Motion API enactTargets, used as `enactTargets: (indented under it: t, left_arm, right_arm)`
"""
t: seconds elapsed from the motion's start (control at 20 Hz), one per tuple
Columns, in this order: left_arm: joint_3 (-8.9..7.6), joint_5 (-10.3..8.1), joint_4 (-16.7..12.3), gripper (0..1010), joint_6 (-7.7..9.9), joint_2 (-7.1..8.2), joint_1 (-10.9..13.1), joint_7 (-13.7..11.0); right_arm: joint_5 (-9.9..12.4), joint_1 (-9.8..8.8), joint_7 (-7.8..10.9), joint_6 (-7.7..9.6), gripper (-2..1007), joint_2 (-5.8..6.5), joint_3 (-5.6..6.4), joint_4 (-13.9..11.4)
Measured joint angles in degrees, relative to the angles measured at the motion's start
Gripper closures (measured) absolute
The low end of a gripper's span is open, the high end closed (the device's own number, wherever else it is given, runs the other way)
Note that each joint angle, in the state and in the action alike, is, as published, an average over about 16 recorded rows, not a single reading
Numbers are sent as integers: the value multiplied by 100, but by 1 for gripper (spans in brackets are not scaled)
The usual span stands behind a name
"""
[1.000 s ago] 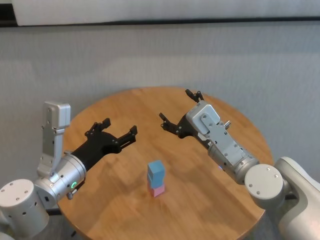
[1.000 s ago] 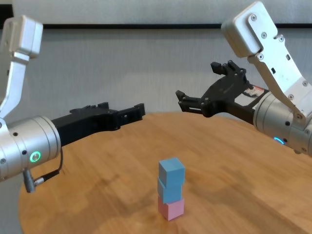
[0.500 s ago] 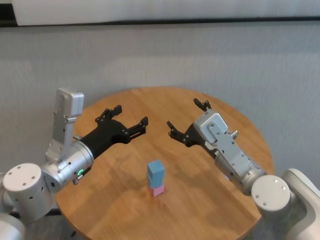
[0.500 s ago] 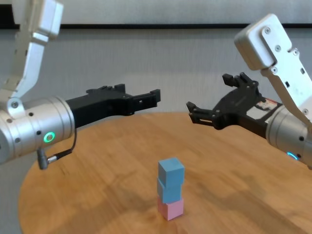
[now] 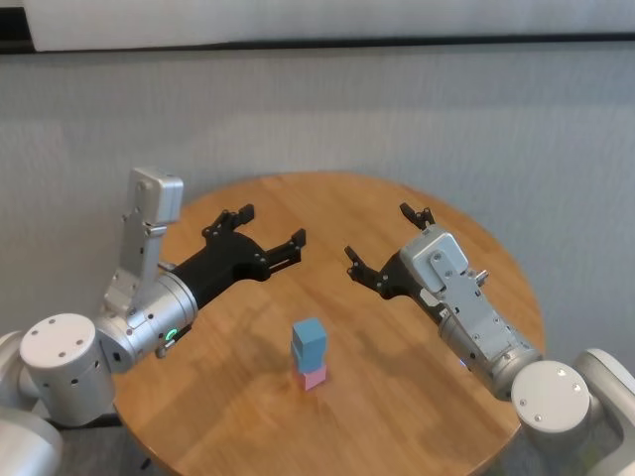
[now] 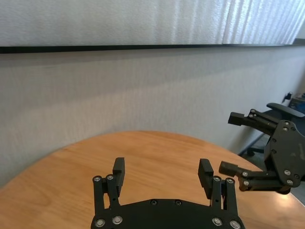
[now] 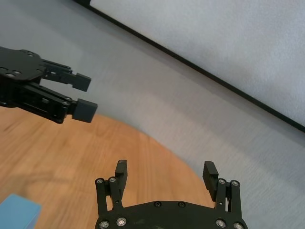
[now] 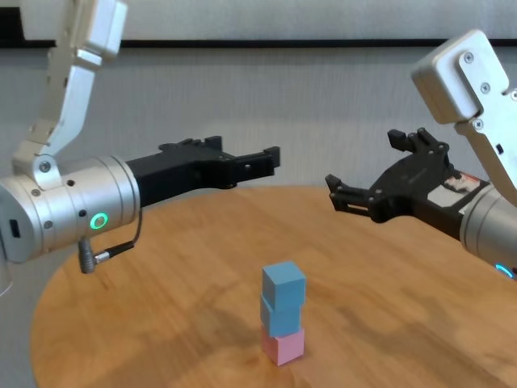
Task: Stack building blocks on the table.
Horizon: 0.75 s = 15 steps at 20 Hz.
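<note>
The round wooden table (image 5: 417,416) carries a pink block (image 5: 312,377), two blue blocks (image 5: 309,342) stacked upon it.

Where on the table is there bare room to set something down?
The table is bare nearly everywhere: the far half beneath the open left gripper and open right gripper, and the near edge on both sides. Only the middle is taken, by the stack of a pink block under two blue blocks.
</note>
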Motion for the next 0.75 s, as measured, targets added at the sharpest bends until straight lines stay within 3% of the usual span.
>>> enactTargets:
  t: [0.75]
  left_arm:
    - [56, 15, 22, 9, 87, -9, -51, -53]
  right_arm:
    - [-41, -113, -1, 95, 0, 10, 49, -130]
